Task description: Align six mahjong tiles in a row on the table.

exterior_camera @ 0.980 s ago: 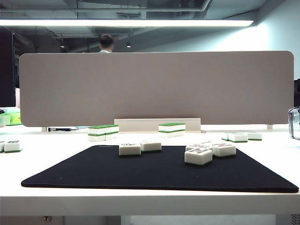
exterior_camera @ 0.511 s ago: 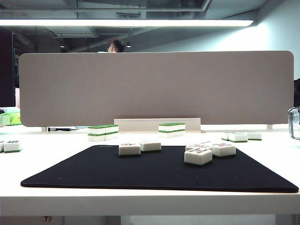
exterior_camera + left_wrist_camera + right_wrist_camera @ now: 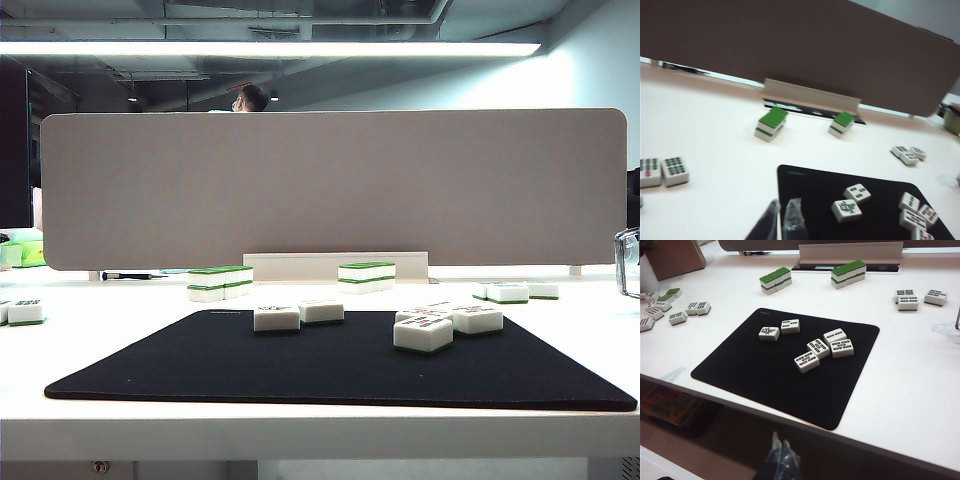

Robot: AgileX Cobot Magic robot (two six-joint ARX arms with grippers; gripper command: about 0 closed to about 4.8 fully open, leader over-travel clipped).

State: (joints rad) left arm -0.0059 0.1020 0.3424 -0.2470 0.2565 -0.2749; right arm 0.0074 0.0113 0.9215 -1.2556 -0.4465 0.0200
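Six mahjong tiles lie face up on a black mat (image 3: 785, 365) on the white table (image 3: 910, 385). Two sit side by side at the mat's far left (image 3: 769, 333) (image 3: 790, 326). The others form a loose cluster (image 3: 807, 361) (image 3: 818, 348) (image 3: 834, 336) (image 3: 842, 348). In the exterior view the pair (image 3: 277, 318) and the cluster (image 3: 423, 332) show, but neither gripper does. My left gripper (image 3: 782, 207) hovers by the mat's near left corner, fingers almost together and empty, with the pair (image 3: 845, 210) just beyond. My right gripper (image 3: 779, 445) is shut and empty, above and just in front of the table's front edge.
Green-topped tile stacks (image 3: 220, 281) (image 3: 367, 274) stand behind the mat, before the grey divider (image 3: 330, 185). Loose tiles lie at the far left (image 3: 25, 311) and back right (image 3: 515, 291). A clear container (image 3: 628, 262) is at the right edge.
Tiles and mat stay put in the exterior view. Only a person's head behind the divider has shifted to the right.
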